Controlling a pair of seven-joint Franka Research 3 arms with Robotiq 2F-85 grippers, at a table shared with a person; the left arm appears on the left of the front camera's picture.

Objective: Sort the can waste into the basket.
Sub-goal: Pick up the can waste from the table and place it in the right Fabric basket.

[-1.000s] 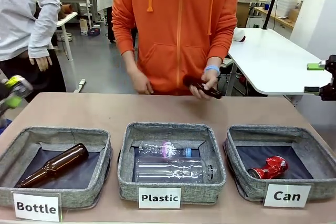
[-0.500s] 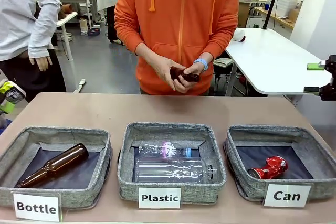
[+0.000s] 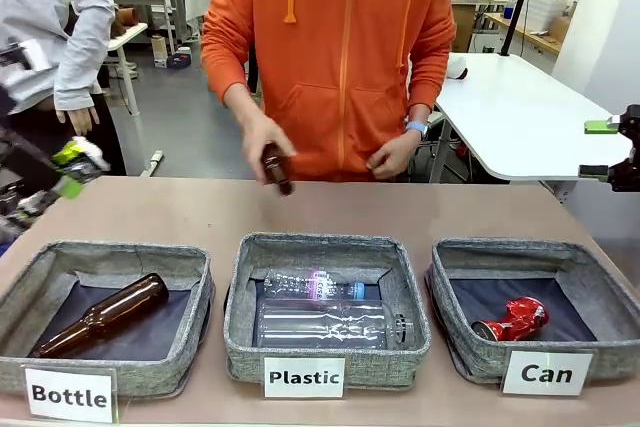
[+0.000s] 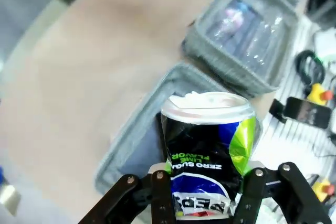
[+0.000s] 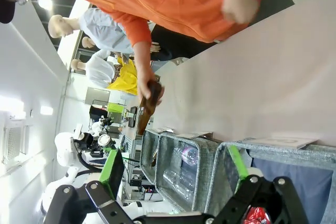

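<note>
Matte tan table (image 3: 200, 212), lab benches behind. Nearest the camera, three shallow square baskets stand in a row, all soft grey woven fabric w/ dark lining & white front cards: "Bottle" basket (image 3: 190, 277) on the robot's left, "Plastic" basket (image 3: 240, 292) in the middle, "Can" basket (image 3: 590, 292) on the right.

One item is done: the red can (image 3: 512, 319), shiny & crumpled, lies on its side in the "Can" basket near the front wall.

The other item, the black can (image 4: 207, 140), is in transit. The left gripper (image 4: 206, 181) is clamped on its lower body, silver lid pointing away from the wrist. In the wrist view the "Bottle" basket's corner sits behind it, i.e. the wrong end of the row.

My read: carry phase, only just begun.
- Next move needs a long traverse past the "Plastic" basket, high enough to clear the rims.
- Then release over the lining beside the red can.
- The can is thin dented metal w/ glossy print, prob. slippery & easy to crush.

The right gripper (image 3: 598, 150) is at the table's right edge, jaws wide apart, nothing btwn them. It could crowd the drop zone.

In the baskets, a smooth brown glass bottle (image 3: 105, 314) lies on its side, as do ribbed clear plastic bottles (image 3: 330, 322).

Farthest off, a person's hand (image 3: 262, 137) holds another brown bottle (image 3: 277, 169) above the far edge.
</note>
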